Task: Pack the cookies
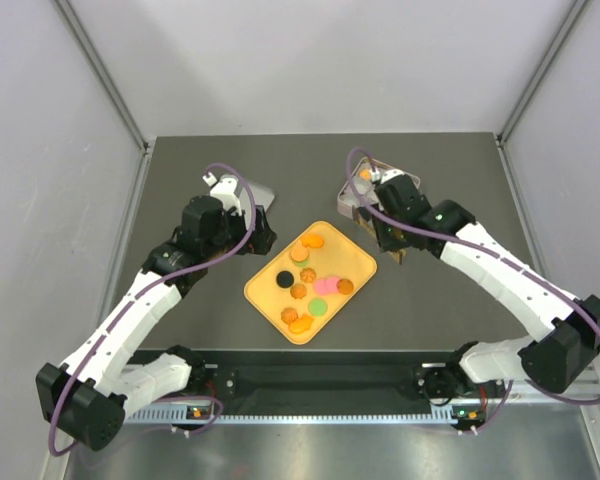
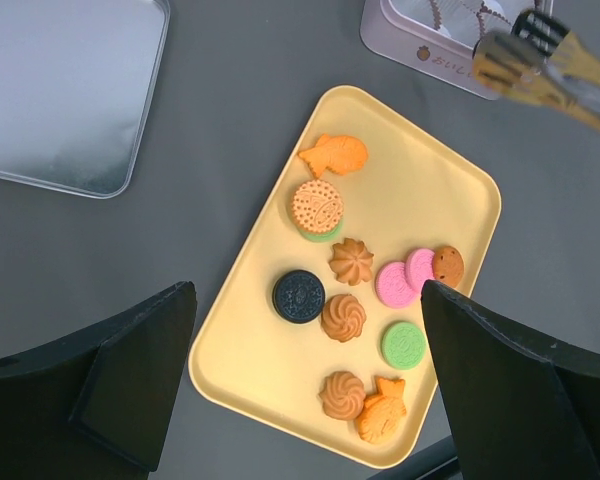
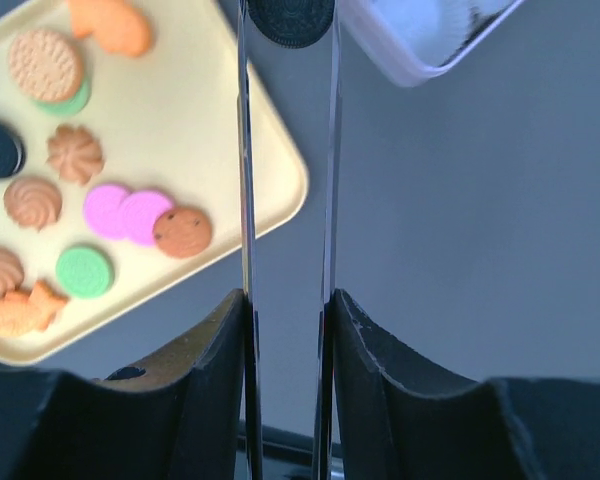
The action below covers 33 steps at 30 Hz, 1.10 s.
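Several cookies (image 2: 342, 318), orange, pink, green and one black (image 2: 298, 296), lie on the pale yellow tray (image 2: 250, 365) at the table's middle (image 1: 265, 295). My left gripper (image 2: 308, 300) is open and empty, hovering beside the tray's left edge. My right gripper (image 3: 287, 305) is shut on metal tongs (image 3: 244, 200). The tong tips pinch a second black cookie (image 3: 292, 20) at the edge of the pink tin (image 3: 410, 55). The tongs also show in the left wrist view (image 2: 555, 65) by the tin (image 2: 420, 50). An orange cookie (image 1: 364, 175) lies in the tin.
A silver tin lid (image 2: 60, 90) (image 1: 263, 192) lies flat on the dark table at the back left, behind my left gripper. Grey walls enclose the table on three sides.
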Tool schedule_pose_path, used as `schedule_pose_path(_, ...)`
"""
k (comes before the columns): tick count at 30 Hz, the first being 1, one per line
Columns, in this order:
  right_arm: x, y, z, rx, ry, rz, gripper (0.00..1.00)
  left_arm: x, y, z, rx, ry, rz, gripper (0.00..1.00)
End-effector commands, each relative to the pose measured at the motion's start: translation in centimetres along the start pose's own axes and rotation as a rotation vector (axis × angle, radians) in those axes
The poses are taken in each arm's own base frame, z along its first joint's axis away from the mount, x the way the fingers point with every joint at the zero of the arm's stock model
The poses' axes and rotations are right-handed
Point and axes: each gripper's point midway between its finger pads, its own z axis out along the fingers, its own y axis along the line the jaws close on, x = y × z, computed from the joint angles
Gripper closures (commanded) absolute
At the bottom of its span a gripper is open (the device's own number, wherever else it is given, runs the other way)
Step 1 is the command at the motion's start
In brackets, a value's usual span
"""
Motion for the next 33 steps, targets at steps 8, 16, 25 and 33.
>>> schedule_pose_path(8, -8.6, -8.6, 2.4, 0.149, -0.181, 0.178, 0.68, -0.3, -0.4, 0.1, 0.024, -0.009, 0.002, 0.01)
schedule_pose_path(16, -9.6, -13.0, 6.6, 0.211, -0.151, 0.263, 0.69, 0.1, -0.6, 0.5, 0.039, 0.009, -0.004, 0.01)
schedule_pose_path(25, -9.7, -13.4, 8.0, 0.224, -0.142, 0.282, 0.69, 0.0, -0.5, 0.5, 0.034, 0.008, -0.004, 0.01)
schedule_pose_path(33, -9.0, -13.7, 8.8, 0.241, -0.119, 0.279, 0.68, 0.1, -0.5, 0.5, 0.034, 0.009, -0.004, 0.01)
